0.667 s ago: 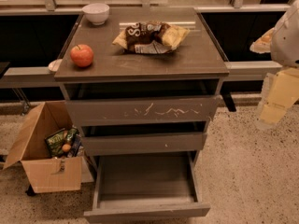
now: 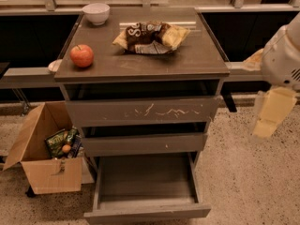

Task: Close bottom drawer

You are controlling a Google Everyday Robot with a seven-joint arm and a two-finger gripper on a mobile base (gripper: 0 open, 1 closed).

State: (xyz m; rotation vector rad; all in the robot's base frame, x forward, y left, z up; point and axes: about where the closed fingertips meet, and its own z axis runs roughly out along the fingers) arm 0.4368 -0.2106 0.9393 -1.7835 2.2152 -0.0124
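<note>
Gripper point(image 2: 274, 112) has dropped slightly at the right edge of the view; the drawers look unmoved. It's open, and nothing visibly held. Bottom drawer point(image 2: 146, 213) sits pulled fully out of the grey cabinet point(image 2: 199, 55), down and left of the gripper, well apart. Its front runs left-right. Judgement: the single arm must swing left, get in front of it, then push it back into the cabinet.
</note>
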